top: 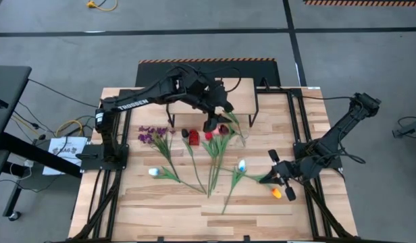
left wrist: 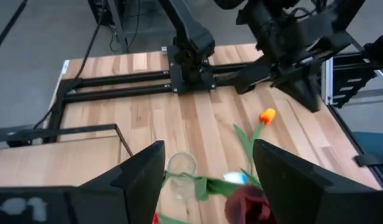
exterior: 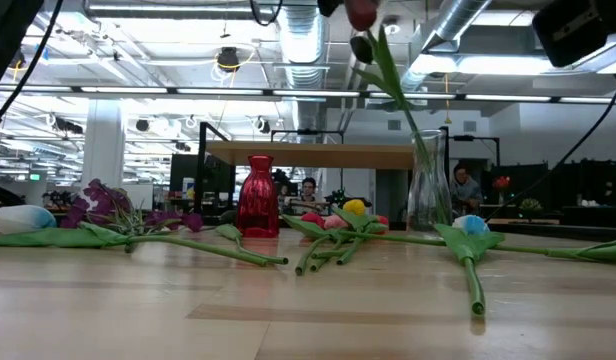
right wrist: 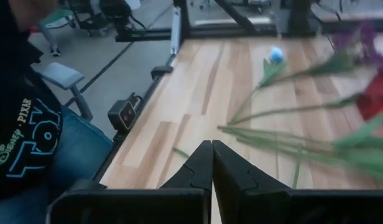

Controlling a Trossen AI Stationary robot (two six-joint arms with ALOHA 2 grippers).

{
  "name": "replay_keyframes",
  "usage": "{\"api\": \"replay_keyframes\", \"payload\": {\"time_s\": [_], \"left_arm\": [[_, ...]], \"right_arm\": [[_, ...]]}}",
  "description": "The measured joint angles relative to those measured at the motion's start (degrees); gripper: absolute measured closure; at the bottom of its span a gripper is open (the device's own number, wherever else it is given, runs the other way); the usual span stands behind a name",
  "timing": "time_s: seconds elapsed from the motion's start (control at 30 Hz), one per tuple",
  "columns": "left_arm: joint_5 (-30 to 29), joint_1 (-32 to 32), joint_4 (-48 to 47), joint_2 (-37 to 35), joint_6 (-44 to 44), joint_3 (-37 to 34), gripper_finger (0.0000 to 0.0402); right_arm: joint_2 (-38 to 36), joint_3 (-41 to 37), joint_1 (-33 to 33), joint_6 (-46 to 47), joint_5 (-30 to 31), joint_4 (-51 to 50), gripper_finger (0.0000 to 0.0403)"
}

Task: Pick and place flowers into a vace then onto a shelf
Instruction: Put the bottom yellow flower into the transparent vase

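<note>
A clear glass vase (exterior: 428, 185) stands on the table in front of the shelf (exterior: 308, 155), with a green stem leaning in it. The stem's dark red tulip head (exterior: 361, 14) is high above the vase. My left gripper (left wrist: 208, 149) hovers open over the vase (left wrist: 181, 171), a finger on either side of the tulip head (left wrist: 247, 202). Purple blossoms (top: 154, 135), red tulips (top: 218, 133), white tulips (top: 242, 165) and an orange tulip (top: 275, 194) lie flat on the table. My right gripper (right wrist: 211, 146) is shut and well above the table's right part (top: 282, 181), next to the orange tulip.
A small red vase (exterior: 256, 195) stands among the lying stems, left of the clear vase. The shelf's black legs (top: 255, 101) stand just behind the left gripper. A person in a dark printed shirt and jeans (right wrist: 23, 137) sits beyond the table's edge. Bare planks (top: 194, 216) run along the near edge.
</note>
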Motion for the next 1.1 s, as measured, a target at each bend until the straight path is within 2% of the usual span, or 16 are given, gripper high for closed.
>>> {"api": "replay_keyframes", "payload": {"time_s": [0.1, 0.23, 0.33, 0.53, 0.63, 0.87, 1.1], "left_arm": [[-0.66, -0.74, -3.71, 0.00, -0.08, 4.34, 0.0168], [-5.20, -3.90, -8.26, 0.00, 0.06, 9.64, 0.0168], [-9.58, -7.58, -9.41, 0.00, 0.53, 12.50, 0.0168], [-19.39, -13.83, -10.12, -2.20, -2.48, 12.46, 0.0168], [-22.40, -15.90, -12.27, -3.72, -3.25, 12.48, 0.0168], [-24.99, -19.64, -15.10, -5.76, -4.50, 12.48, 0.0168], [-25.43, -21.00, -16.71, -5.73, -5.06, 12.43, 0.0168]], "right_arm": [[0.19, 0.00, -1.22, 5.14, 0.00, -3.18, 0.0403], [2.28, 0.00, -3.06, 13.57, -0.71, -7.61, 0.0403], [4.93, 0.00, -3.99, 19.24, -4.47, -8.87, 0.0401], [11.51, 2.42, -4.39, 28.98, -12.05, -9.54, 0.0371], [14.94, 3.94, -4.46, 33.67, -13.54, -13.07, 0.0350], [22.79, 7.01, -4.85, 41.73, -17.52, -19.65, 0.0321], [29.44, 8.23, -4.92, 45.89, -22.11, -22.98, 0.0320]]}}
